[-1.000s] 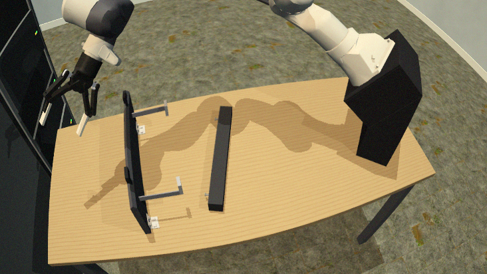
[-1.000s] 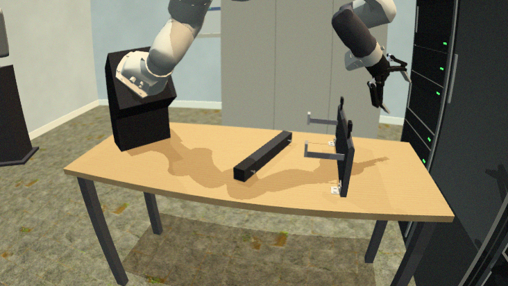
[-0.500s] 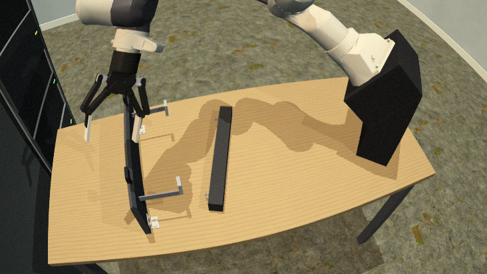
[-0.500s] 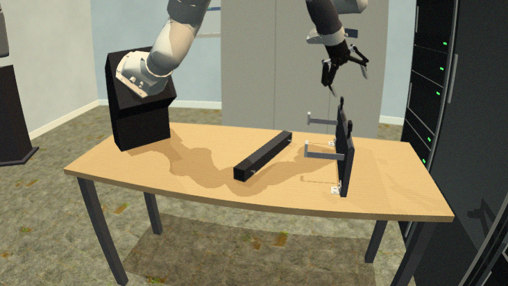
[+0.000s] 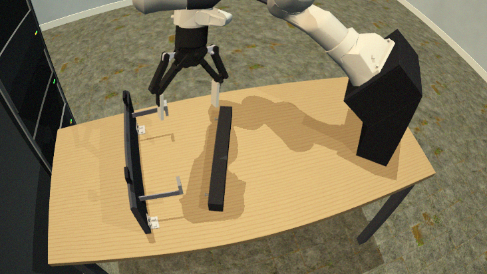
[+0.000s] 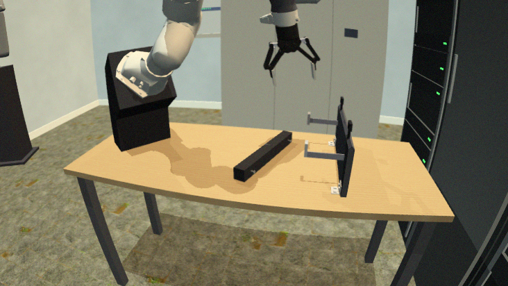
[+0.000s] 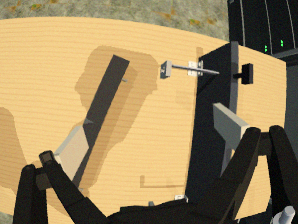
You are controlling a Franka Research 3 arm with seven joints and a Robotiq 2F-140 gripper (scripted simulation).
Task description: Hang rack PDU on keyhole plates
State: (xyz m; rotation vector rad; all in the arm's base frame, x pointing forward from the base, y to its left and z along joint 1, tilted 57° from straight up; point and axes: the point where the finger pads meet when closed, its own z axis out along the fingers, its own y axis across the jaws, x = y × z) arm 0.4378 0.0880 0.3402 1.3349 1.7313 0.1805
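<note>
White arm (image 5: 317,25) (image 6: 175,44) – black jaws (image 5: 187,73) (image 6: 293,75).

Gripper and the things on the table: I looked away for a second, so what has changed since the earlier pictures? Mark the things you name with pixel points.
The gripper (image 5: 187,102) (image 6: 293,75) (image 7: 148,127) swung from beyond the upright panel (image 5: 133,163) (image 6: 343,153) (image 7: 212,100) back toward the robot's base and turned to point down. Nothing was taken hold of. The PDU (image 5: 220,157) (image 6: 263,155) (image 7: 104,102) and panel stayed put.
</note>
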